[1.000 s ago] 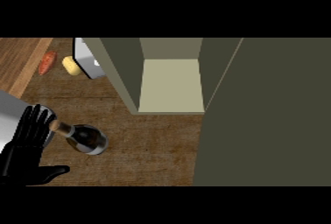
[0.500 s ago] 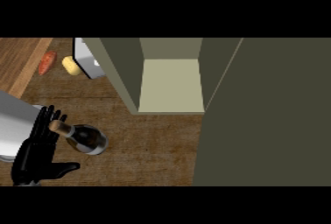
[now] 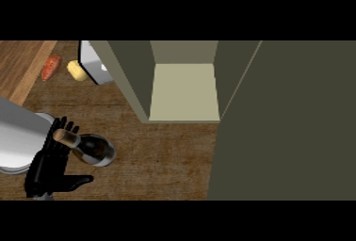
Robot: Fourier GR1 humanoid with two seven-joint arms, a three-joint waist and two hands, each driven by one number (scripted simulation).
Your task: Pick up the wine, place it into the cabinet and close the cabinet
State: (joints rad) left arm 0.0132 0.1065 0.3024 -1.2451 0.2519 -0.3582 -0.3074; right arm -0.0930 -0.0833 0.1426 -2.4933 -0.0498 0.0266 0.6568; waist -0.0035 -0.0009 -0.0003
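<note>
The wine bottle (image 3: 96, 149) stands upright on the brown counter, dark glass with a tan cork top, left of the cabinet. My left hand (image 3: 47, 168) is just left of it, fingers straight along the neck and thumb stretched to the right below the bottle's base. It is open and not curled round the bottle. The olive cabinet (image 3: 184, 92) stands open at the upper middle with a pale, bare shelf inside. Its door (image 3: 285, 122) is swung out and fills the right side. My right hand does not show.
Behind the cabinet's left wall lie an orange-red item (image 3: 51, 67), a yellow item (image 3: 76, 70) and a white object (image 3: 94, 70). A lighter wooden strip (image 3: 20, 66) runs at the far left. A white, rounded object (image 3: 17, 139) covers the left edge.
My left hand has moved right and down until it is against the bottle's neck, and the grey forearm has come into view. The bottle and the cabinet have not moved.
</note>
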